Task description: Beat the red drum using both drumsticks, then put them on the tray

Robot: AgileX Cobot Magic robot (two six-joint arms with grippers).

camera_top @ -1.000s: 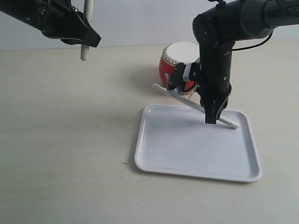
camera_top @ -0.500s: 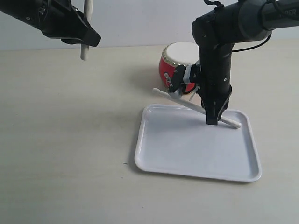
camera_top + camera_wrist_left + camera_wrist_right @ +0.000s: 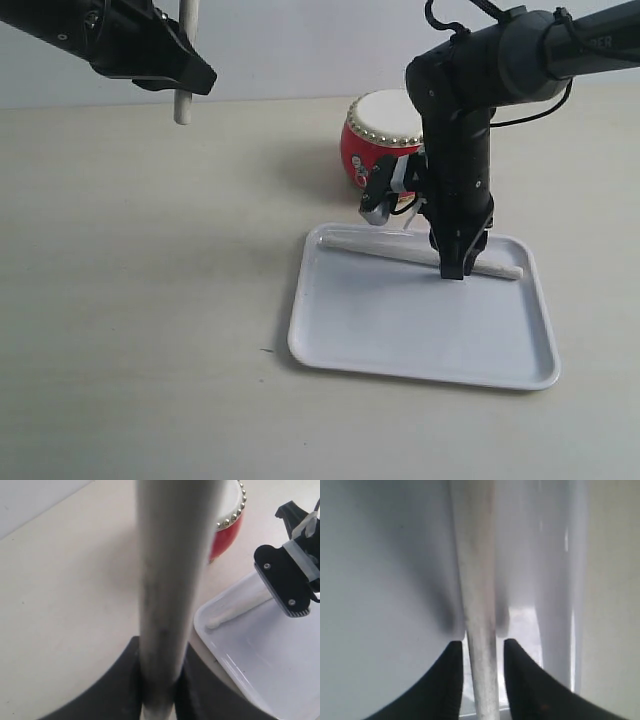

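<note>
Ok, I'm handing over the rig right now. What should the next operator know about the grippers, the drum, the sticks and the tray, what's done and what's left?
Right gripper: down in the tray, jaws straddling one drumstick with a sliver of gap, so it looks released. That stick lies flat along the tray's far side.
Left gripper: raised high at left, shut on the other drumstick, held upright.
Red drum: on the table behind the tray.
Done: one stick placed.
Left: lift the right arm clear, then lay the left stick in the tray.
</note>
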